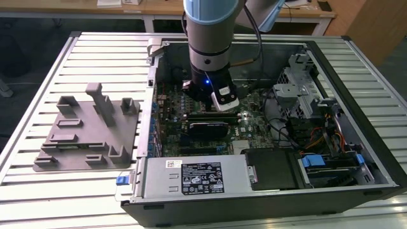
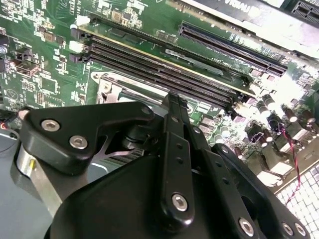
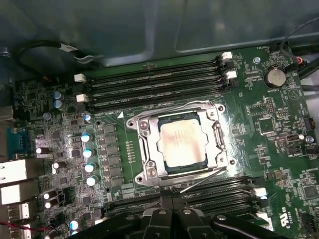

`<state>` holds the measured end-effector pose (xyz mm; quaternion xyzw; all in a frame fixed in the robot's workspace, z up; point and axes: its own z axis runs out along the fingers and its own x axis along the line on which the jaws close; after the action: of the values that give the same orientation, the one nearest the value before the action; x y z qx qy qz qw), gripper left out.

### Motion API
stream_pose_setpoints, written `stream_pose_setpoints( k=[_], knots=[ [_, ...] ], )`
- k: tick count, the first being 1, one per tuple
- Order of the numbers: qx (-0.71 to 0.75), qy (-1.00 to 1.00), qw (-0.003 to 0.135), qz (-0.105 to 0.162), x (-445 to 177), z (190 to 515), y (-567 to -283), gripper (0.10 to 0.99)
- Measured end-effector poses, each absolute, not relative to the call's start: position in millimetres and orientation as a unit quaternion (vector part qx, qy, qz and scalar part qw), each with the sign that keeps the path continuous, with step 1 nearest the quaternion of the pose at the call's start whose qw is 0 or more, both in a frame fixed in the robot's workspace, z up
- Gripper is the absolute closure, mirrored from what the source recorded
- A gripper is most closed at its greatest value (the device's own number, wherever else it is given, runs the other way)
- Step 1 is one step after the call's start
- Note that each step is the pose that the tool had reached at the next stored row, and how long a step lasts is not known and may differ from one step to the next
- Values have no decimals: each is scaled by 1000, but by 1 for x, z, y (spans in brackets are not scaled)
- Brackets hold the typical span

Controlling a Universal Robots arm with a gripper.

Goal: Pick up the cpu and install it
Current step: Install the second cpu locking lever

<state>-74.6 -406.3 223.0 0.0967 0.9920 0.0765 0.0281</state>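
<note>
With the cpu already seated in the socket on the motherboard, installation judged largely done. End effector poised above, fingers drawn together, clasping nothing.

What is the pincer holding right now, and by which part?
Nothing, as far as shows. The cpu sits in its socket on the motherboard, apart from the pincer beside it.
</note>
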Motion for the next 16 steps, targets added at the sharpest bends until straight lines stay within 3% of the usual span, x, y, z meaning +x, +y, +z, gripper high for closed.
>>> stream_pose_setpoints(
  k=[16],
  knots=[
    [97, 992, 28, 79, -75, 208, -409, 980]
  ],
)
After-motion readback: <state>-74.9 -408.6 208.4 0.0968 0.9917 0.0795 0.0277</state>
